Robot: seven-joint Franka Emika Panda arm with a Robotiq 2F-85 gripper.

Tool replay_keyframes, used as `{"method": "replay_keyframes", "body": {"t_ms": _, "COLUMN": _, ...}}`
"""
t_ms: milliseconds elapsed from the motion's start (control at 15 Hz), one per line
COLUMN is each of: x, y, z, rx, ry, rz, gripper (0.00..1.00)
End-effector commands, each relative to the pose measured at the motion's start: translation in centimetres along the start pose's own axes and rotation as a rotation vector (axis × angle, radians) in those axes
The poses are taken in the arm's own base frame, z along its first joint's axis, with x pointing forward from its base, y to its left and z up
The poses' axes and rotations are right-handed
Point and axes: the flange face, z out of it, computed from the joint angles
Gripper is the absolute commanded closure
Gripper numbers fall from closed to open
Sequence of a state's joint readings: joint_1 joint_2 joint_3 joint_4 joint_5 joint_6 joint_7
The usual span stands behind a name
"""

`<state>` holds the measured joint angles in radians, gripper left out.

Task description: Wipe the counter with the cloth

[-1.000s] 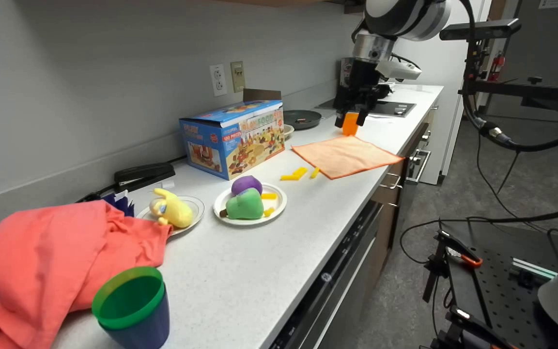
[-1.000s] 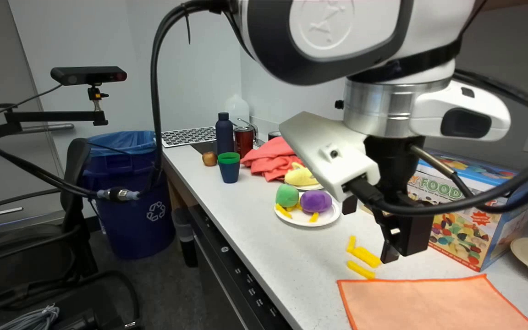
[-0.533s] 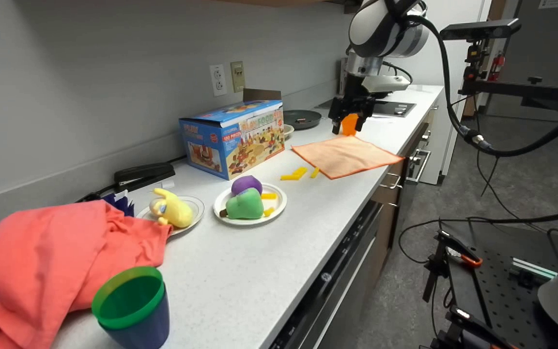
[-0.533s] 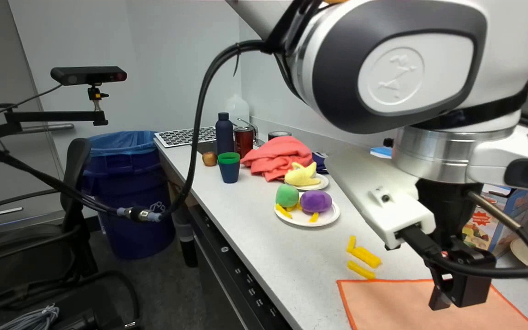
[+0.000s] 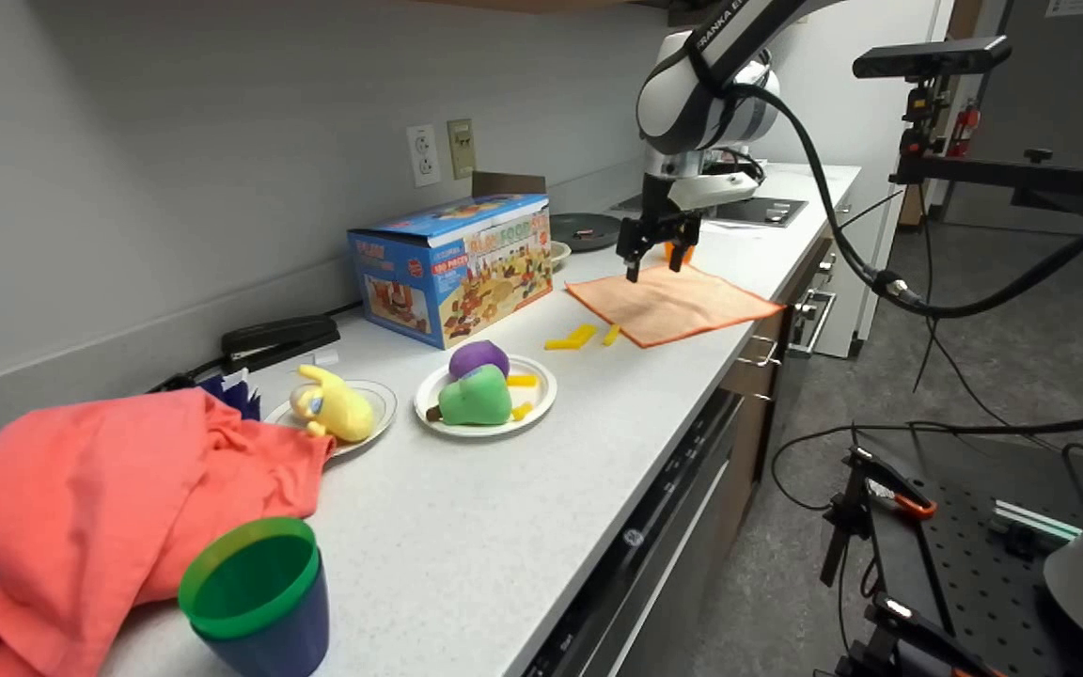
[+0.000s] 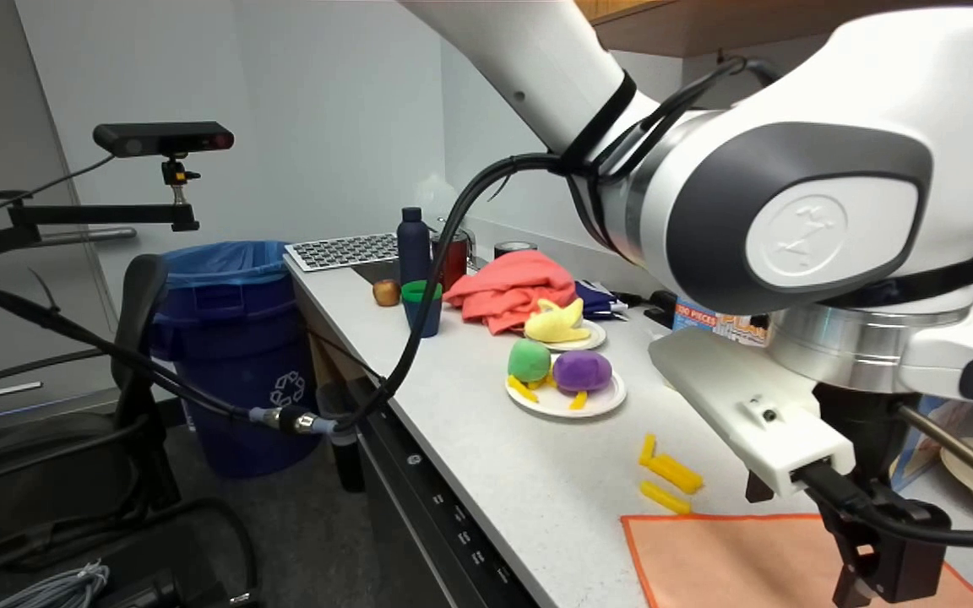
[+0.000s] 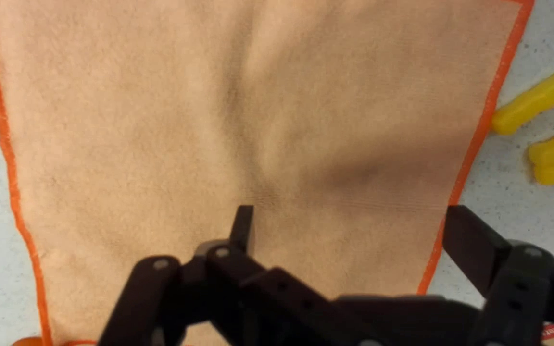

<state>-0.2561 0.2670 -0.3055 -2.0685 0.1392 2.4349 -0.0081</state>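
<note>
The peach cloth (image 5: pixel 692 306) with its orange hem lies spread on the pale counter (image 5: pixel 466 508), a few shallow wrinkles across it. In the wrist view the cloth (image 7: pixel 128 144) fills most of the picture. My gripper (image 7: pixel 349 209) stands open above it, fingers wide apart and nothing between them. One fingertip (image 7: pixel 244 216) shows over the cloth's inner area, the other near its orange side hem. In an exterior view the gripper (image 5: pixel 654 270) hangs over the cloth's far corner, clear of it and not touching. The arm hides part of the cloth (image 6: pixel 731 557).
Several yellow pieces (image 5: pixel 579 337) lie beside the cloth. Close by stands the colourful box (image 5: pixel 457 273), and an orange cup (image 5: pixel 685 251) is behind the gripper. Farther along are a plate (image 5: pixel 541 400) of toy food, coral-red fabric (image 5: pixel 100 498) and nested cups (image 5: pixel 259 602).
My gripper has come down and across, from beyond the cloth's edge to a place over it, fingers staying open. The cloth and the other objects lie as before.
</note>
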Motion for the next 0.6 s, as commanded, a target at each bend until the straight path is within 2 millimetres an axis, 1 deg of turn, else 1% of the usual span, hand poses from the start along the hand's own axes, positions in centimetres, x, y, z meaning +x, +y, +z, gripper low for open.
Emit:
{"method": "replay_keyframes", "body": {"t_ms": 0, "x": 0.2, "y": -0.2, "z": 0.1, "rx": 0.0, "ry": 0.001, "rz": -0.001, "gripper": 0.0}}
{"method": "replay_keyframes", "body": {"t_ms": 333, "x": 0.6, "y": -0.2, "z": -0.1, "rx": 0.001, "ry": 0.007, "rz": 0.001, "gripper": 0.0}}
{"method": "replay_keyframes", "body": {"t_ms": 533, "x": 1.3, "y": 0.1, "z": 1.2, "rx": -0.005, "ry": 0.009, "rz": 0.041, "gripper": 0.0}}
